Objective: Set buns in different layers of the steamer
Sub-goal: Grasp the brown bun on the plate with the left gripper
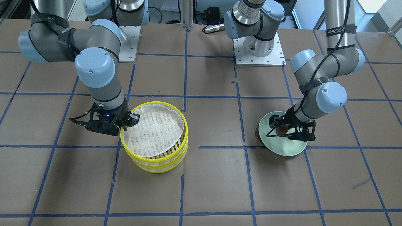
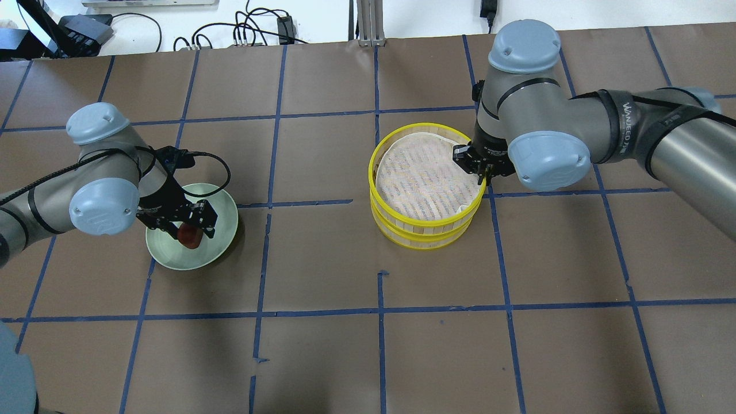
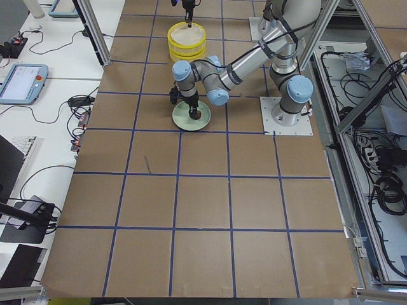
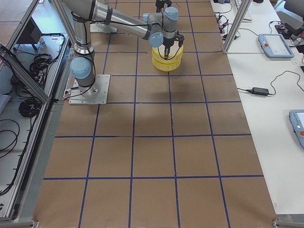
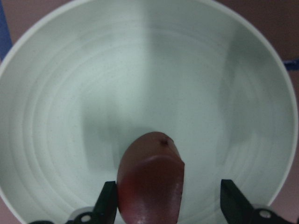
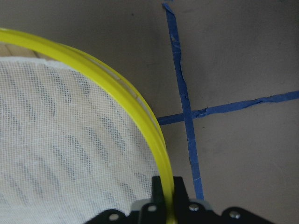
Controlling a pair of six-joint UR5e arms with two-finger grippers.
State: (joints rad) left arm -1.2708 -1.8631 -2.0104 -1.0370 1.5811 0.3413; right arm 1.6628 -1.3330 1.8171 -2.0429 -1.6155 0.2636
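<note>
Left claw (image 5: 170, 196) of mine hangs released over the reddish-brown bun (image 5: 149, 186), which lies on the green plate (image 5: 187, 70) between the 2 fingers (image 5: 108, 201) and touches only 1. My right claw (image 6: 168, 184) is clenched on the yellow rim of the upper steamer tier (image 6: 117, 86), stacked on the lower tier (image 2: 428, 238), well apart from the plate.

— Could you read any words?

— Just one. A black strap (image 1: 340, 30) on the left arm (image 1: 336, 14) said "WANJEED" in white letters.

— Anywhere else?

— The same word was on the other strap (image 2: 630, 123), round the right arm (image 2: 681, 146). The tiny marks after it were too small to read.
</note>
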